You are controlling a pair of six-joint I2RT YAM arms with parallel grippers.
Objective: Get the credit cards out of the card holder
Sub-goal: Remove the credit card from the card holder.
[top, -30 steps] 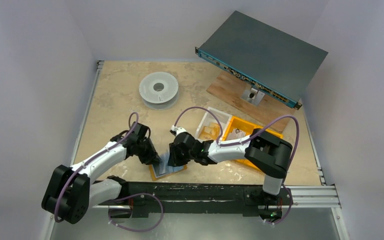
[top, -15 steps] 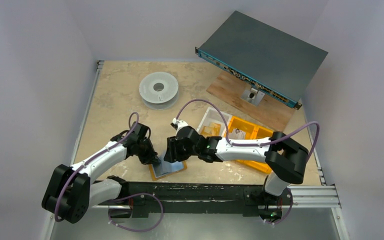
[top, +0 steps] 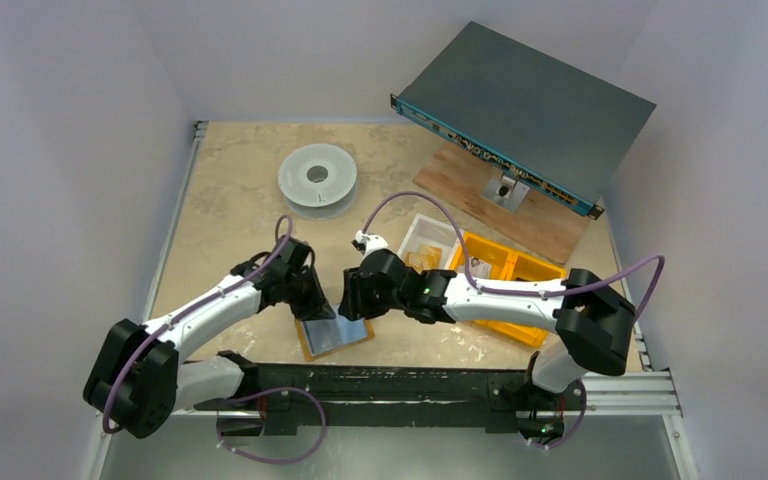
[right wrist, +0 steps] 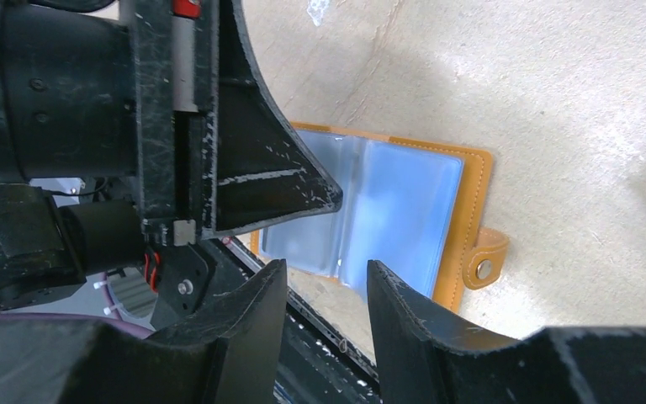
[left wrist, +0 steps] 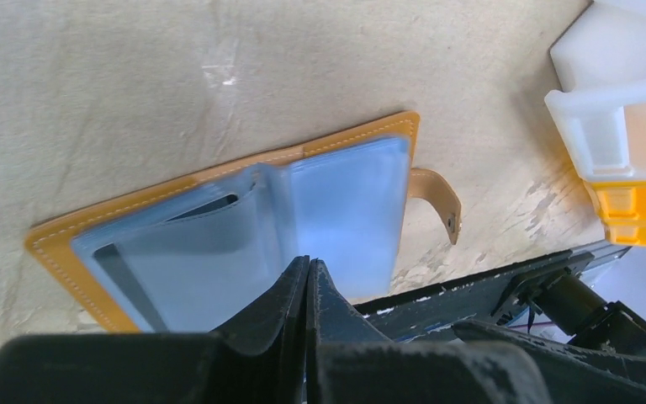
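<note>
The card holder (top: 336, 334) lies open on the table near its near edge, just in front of the two arm bases. Its mustard-orange cover faces down, its bluish clear sleeves face up, and its strap tab (left wrist: 437, 190) trails off the right side. No cards can be made out in the sleeves. To the right, a white bin (top: 445, 228) and an orange bin (top: 510, 250) stand side by side, their contents unclear. The left gripper (top: 318, 312) reaches in from the left, jaws pressed together, its tips over the sleeves' middle fold. Whether they touch cannot be told. The right gripper (top: 352, 308) angles in from the right, jaws partly apart and holding nothing, above the holder's far edge.
</note>
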